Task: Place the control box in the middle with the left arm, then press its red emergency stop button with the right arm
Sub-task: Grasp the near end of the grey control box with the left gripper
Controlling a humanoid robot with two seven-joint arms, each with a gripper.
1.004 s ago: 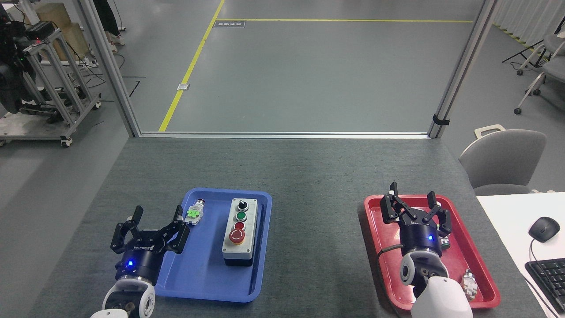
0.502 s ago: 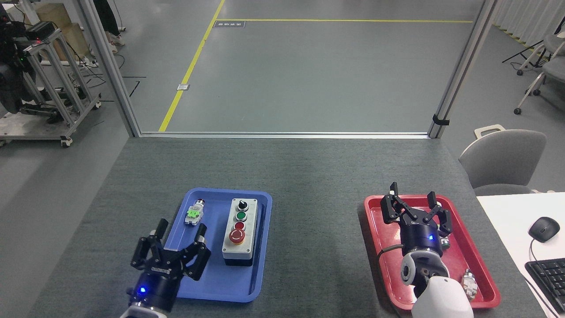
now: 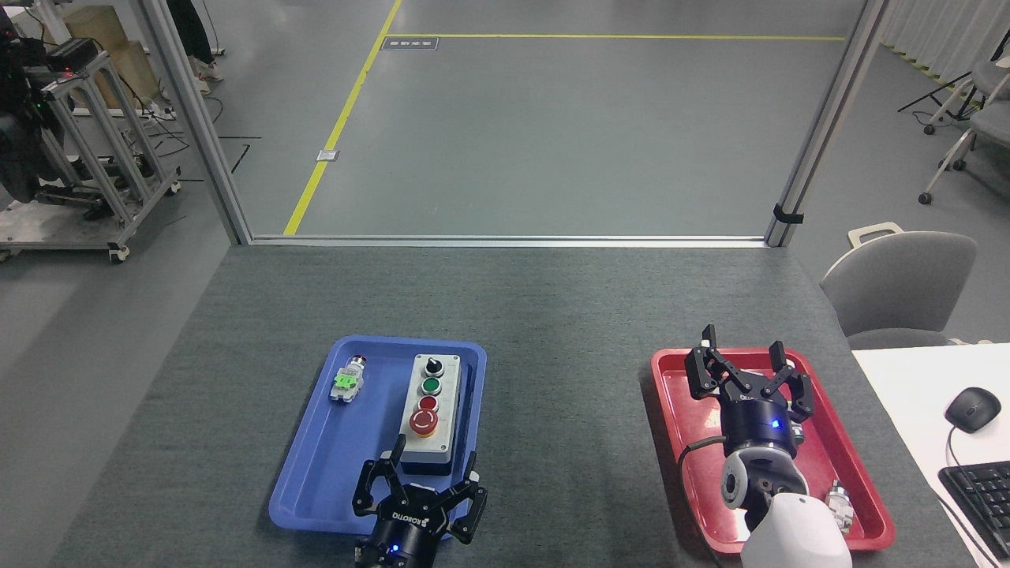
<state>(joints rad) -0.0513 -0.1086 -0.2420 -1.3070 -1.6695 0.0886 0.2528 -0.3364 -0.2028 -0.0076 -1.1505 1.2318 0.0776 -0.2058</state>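
Your control box (image 3: 428, 416) lies lengthwise in the blue tray (image 3: 331, 465), on the left part of the tabletop (image 3: 552, 315) towards its near edge, with the red emergency stop button (image 3: 424, 424) at the box's near end. Your left gripper (image 3: 418, 493) hovers at the tray's near rim just in front of the box, fingers spread and holding nothing. Your right gripper (image 3: 746, 371) sits over the red tray (image 3: 671, 379) near the tabletop's right edge, fingers spread too.
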